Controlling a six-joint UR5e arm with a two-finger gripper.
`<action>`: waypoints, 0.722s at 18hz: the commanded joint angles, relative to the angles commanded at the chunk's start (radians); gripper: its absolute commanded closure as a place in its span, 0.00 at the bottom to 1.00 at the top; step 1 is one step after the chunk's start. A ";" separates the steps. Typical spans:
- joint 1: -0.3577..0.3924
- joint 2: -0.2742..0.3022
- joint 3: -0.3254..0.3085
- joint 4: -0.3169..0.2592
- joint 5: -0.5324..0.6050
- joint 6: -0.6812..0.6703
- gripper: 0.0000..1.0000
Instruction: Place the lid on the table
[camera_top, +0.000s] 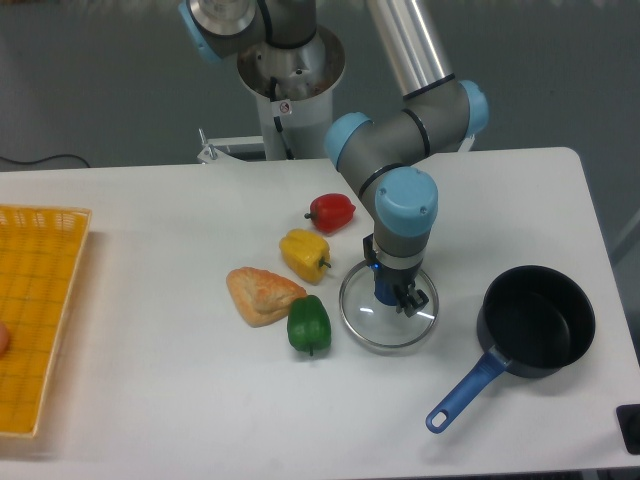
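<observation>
The lid (368, 322), a round glass disc with a thin silver rim, lies flat and low on the white table (150, 400), just right of the vegetables. My gripper (392, 294) points straight down over the lid's centre. Its fingers are closed around the blue knob, which shows between them. I cannot tell whether the lid rests on the tabletop or hangs just above it.
A black saucepan (535, 322) with a blue handle stands to the right of the lid. A red pepper (331, 211), a yellow pepper (304, 253), a green pepper (309, 324) and a pastry (260, 294) lie to its left. A yellow mesh tray (35, 300) is at the far left.
</observation>
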 joint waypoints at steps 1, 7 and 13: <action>0.000 -0.003 0.002 0.000 0.000 0.000 0.39; 0.000 -0.017 0.008 -0.003 0.000 0.000 0.39; -0.005 -0.018 0.008 -0.006 0.003 0.000 0.39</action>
